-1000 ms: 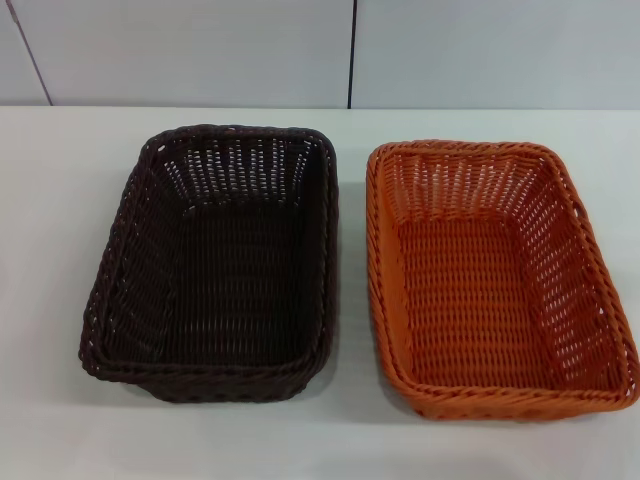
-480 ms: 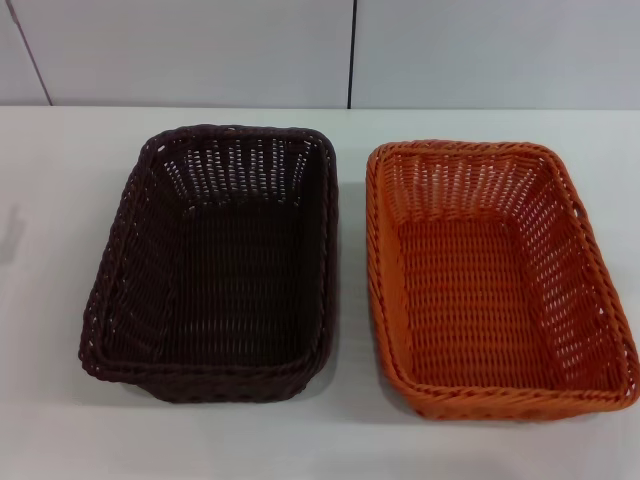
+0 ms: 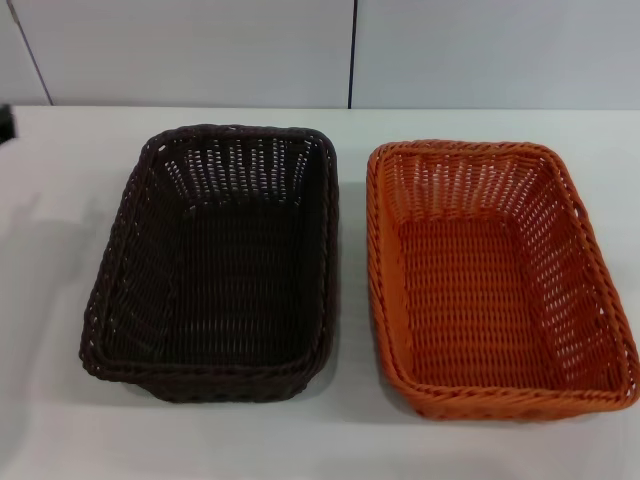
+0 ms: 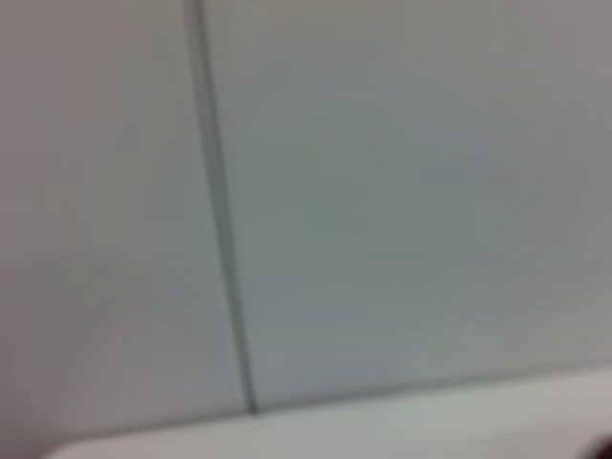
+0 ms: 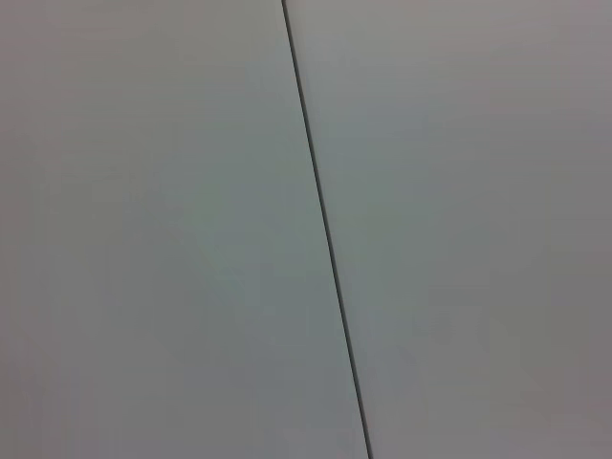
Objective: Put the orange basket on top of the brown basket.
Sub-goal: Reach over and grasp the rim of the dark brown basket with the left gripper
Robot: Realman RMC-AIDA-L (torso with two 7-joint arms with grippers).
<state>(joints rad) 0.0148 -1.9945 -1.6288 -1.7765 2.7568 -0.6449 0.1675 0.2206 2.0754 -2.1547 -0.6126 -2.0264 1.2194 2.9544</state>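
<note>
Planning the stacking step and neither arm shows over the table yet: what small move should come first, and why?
Probably bring the left arm in toward the brown basket's left rim. The orange basket sits on the robot's right, empty, beside the brown basket without touching it, on the table, and no tool is in view.

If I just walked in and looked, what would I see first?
Two big woven baskets sitting side by side on a white table. The brown basket is on the robot's left and the bright orange basket is on its right, close together but not stacked. Both are empty, and no claw shows near them.
</note>
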